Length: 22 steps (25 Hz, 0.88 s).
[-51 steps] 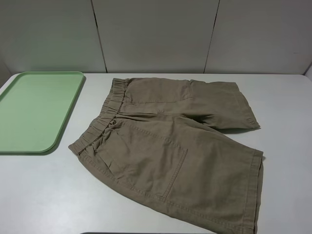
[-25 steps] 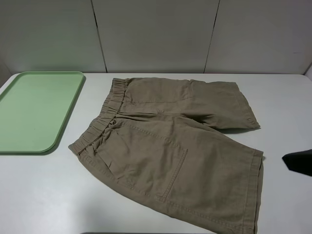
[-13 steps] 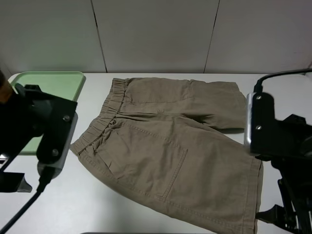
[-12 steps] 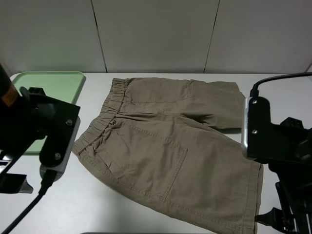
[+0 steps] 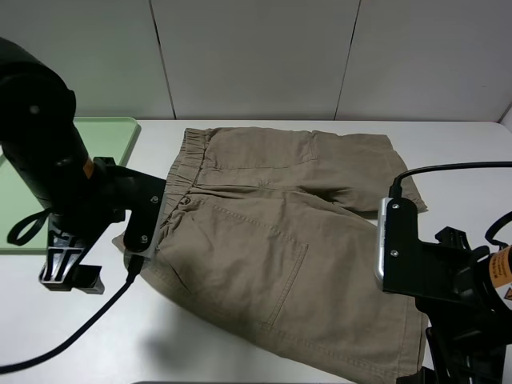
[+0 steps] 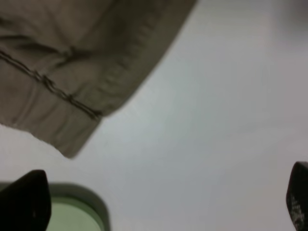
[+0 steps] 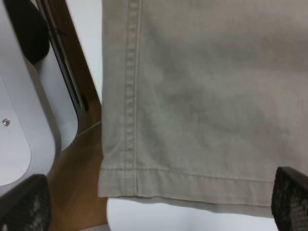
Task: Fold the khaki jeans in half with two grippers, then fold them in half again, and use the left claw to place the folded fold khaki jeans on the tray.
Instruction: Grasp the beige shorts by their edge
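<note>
The khaki jeans (image 5: 280, 240) lie spread flat on the white table, waistband toward the left, both short legs toward the right. My left arm (image 5: 72, 200) hangs over the waistband's near corner and partly hides the pale-green tray (image 5: 112, 132). The left gripper (image 6: 161, 202) is open and empty above bare table, next to the jeans corner (image 6: 72, 96) and the tray corner (image 6: 72, 216). My right arm (image 5: 448, 272) hangs over the near leg's hem. The right gripper (image 7: 156, 202) is open and empty over the hem corner (image 7: 125, 178).
The white table (image 5: 264, 352) ends just left of the hem corner in the right wrist view, where brown floor (image 7: 77, 192) and a pale grey machine part (image 7: 24, 125) show. Grey wall panels (image 5: 256, 56) stand behind the table.
Both arms have come into view from the sides and moved in over the jeans, the left to the waistband corner, the right to the near leg hem. The jeans have not moved.
</note>
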{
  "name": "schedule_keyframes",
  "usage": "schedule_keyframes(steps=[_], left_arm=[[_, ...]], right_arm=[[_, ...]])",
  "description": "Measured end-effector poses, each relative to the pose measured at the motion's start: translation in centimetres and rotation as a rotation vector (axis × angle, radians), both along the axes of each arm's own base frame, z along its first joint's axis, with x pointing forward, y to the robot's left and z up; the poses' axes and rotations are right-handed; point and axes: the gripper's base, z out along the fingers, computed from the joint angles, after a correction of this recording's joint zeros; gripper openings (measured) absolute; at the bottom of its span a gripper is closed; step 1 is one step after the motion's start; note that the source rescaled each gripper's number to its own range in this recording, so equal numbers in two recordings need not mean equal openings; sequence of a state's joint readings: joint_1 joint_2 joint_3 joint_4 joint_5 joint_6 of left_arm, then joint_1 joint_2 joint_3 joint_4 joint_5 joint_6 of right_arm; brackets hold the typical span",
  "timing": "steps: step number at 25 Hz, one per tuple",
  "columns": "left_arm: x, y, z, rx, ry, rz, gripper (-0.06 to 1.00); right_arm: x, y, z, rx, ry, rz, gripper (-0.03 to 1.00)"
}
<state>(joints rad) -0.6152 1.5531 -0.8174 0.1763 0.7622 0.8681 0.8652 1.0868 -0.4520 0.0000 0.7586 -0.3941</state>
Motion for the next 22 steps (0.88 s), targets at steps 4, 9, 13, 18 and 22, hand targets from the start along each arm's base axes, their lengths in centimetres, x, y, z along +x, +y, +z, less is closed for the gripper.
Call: schedule_keyframes(steps=[4,9,13,18,22], left_arm=[[1.7,0.2,-2.5,-0.029,0.019,-0.056,0.97],[3.3,0.4,-5.9,-0.021,0.047,-0.148,0.96],[3.8,0.7,-7.7,-0.014,0.069,-0.185,0.95],[4.0,0.5,-8.2,-0.017,0.061,-0.265,0.95],[4.1,0.5,-8.4,-0.016,0.059,-0.332,0.95]], right_arm=[[0.1,0.2,0.1,0.026,-0.016,0.0,1.0],[0.5,0.5,0.2,0.057,-0.05,0.005,1.0],[0.8,1.3,-0.7,0.047,-0.044,0.022,1.0],[1.1,2.7,-2.8,-0.005,-0.006,0.071,1.0],[1.4,3.2,-4.1,-0.038,0.006,0.087,1.0]])
